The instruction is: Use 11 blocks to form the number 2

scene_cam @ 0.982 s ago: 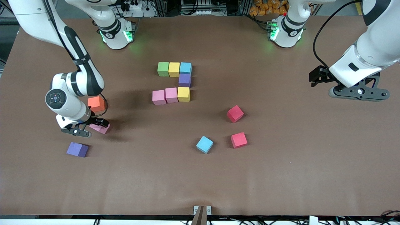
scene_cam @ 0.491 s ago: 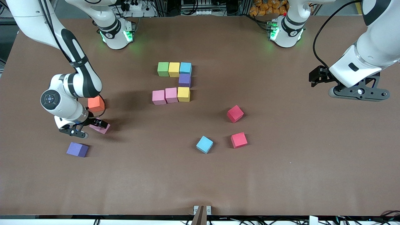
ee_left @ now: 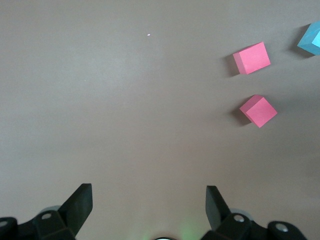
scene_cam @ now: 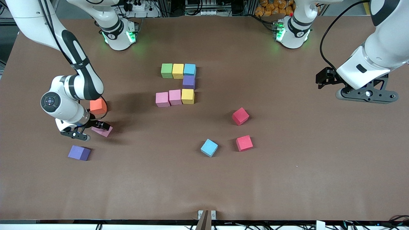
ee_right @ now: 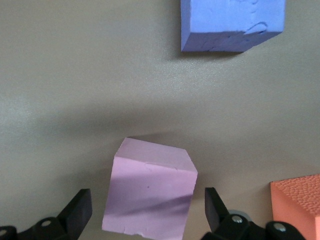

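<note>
Right wrist view: pink block (ee_right: 149, 192) between end effector (ee_right: 148, 210) fingers.

No readable text, label, brand, number or sign shows in any view: the blocks' faces are plain, the table's brown cover is unmarked, and the arms' housings carry no lettering that can be made out.

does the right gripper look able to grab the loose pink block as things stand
Probably yes: the right gripper sits low over the loose pink block, jaws open and straddling it. The orange block and purple block lie apart from it.
</note>
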